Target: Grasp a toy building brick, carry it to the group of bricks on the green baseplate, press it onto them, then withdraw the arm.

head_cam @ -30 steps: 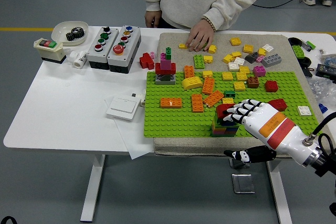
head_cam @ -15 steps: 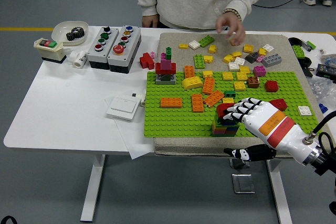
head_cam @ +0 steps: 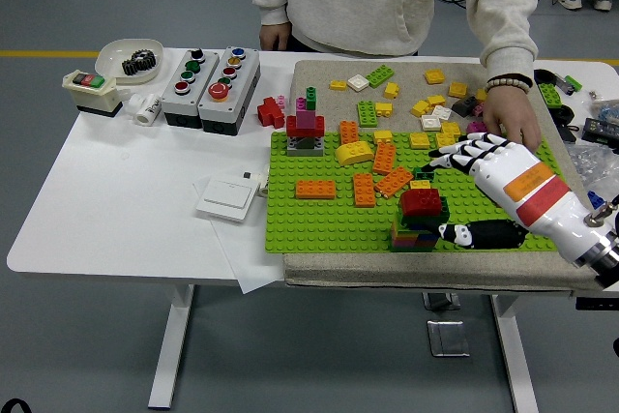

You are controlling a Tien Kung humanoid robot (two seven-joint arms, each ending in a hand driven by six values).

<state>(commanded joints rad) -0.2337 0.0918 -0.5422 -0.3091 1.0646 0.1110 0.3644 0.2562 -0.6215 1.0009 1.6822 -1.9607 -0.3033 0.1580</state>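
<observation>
- right hand (head_cam: pixel 484 163) fingers spread, empty, above green baseplate (head_cam: pixel 319 215), clear of stack
- red brick (head_cam: pixel 422 202) sits atop brick stack (head_cam: pixel 416 231) on baseplate
- person's hand (head_cam: pixel 515 126) rests among loose bricks behind the right hand

Left of surface (head_cam: pixel 116 191): open white top between the switch boxes (head_cam: pixel 208 74) at the back and the near edge; only a flat wall switch (head_cam: pixel 227 197) lies there.
Near strip of baseplate (head_cam: pixel 309 224): bare studs along the front left, free for a pass.
Centre of baseplate: crowded with orange bricks (head_cam: pixel 372 181), a yellow curved brick (head_cam: pixel 353 152) and a red-topped tower (head_cam: pixel 305 131).
Brick stack (head_cam: pixel 418 220): stands tall at the front edge, blocking low passes.
Right side: the right hand (head_cam: pixel 484 157) hangs just above the studs, fingers spread, its thumb (head_cam: pixel 484 234) low beside the stack.
Far right: a person's hand (head_cam: pixel 513 123) rests on the loose bricks (head_cam: pixel 440 103), just behind the robot's fingers.
</observation>
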